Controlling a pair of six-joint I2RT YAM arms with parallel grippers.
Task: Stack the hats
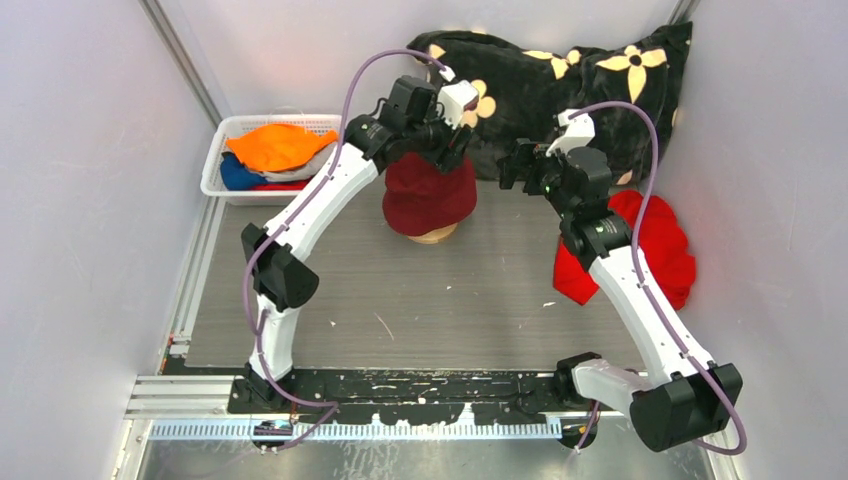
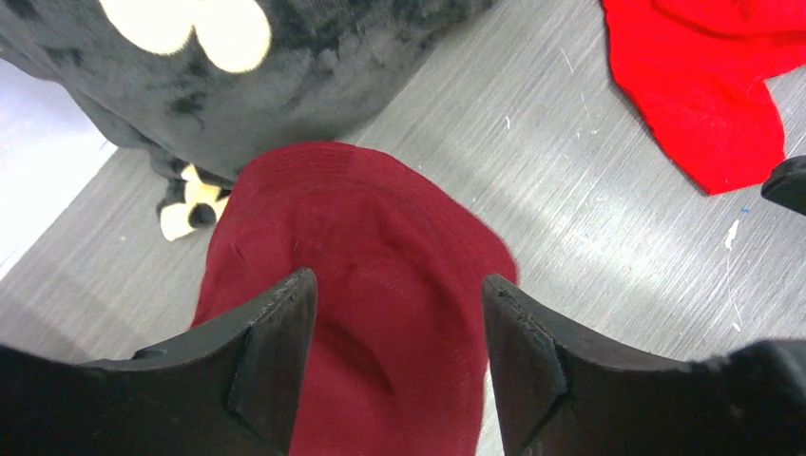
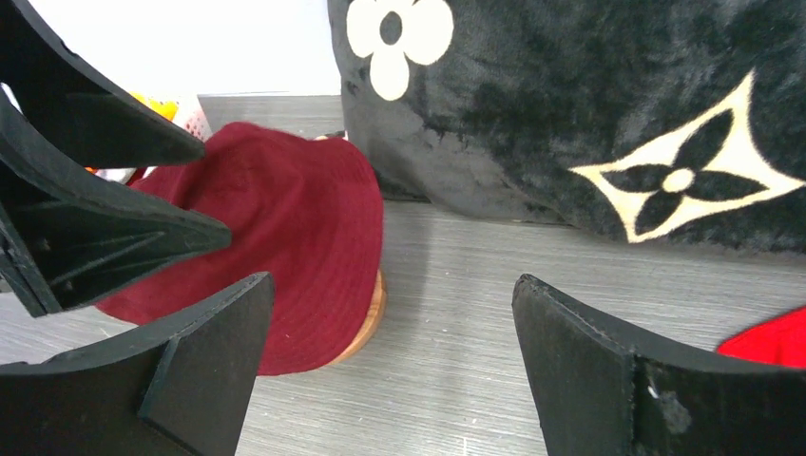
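A maroon hat (image 1: pixel 430 195) sits over a wooden stand (image 1: pixel 433 236) at the middle back of the mat. My left gripper (image 1: pixel 445 150) hovers just above its crown, open; in the left wrist view the maroon hat (image 2: pixel 380 275) lies below the gap between the spread fingers, and nothing is pinched. My right gripper (image 1: pixel 512 165) is open to the right of the hat, apart from it. The right wrist view shows the maroon hat (image 3: pixel 285 218) on its stand (image 3: pixel 373 313). Orange (image 1: pixel 278 145), pale grey (image 1: pixel 315 160), blue (image 1: pixel 238 175) and red (image 1: pixel 280 185) hats lie piled in a basket.
The white basket (image 1: pixel 215 165) stands at the back left by the wall. A black pillow with cream flowers (image 1: pixel 560 80) leans against the back wall behind both grippers. A bright red cloth bundle (image 1: pixel 660 245) lies at the right under the right arm.
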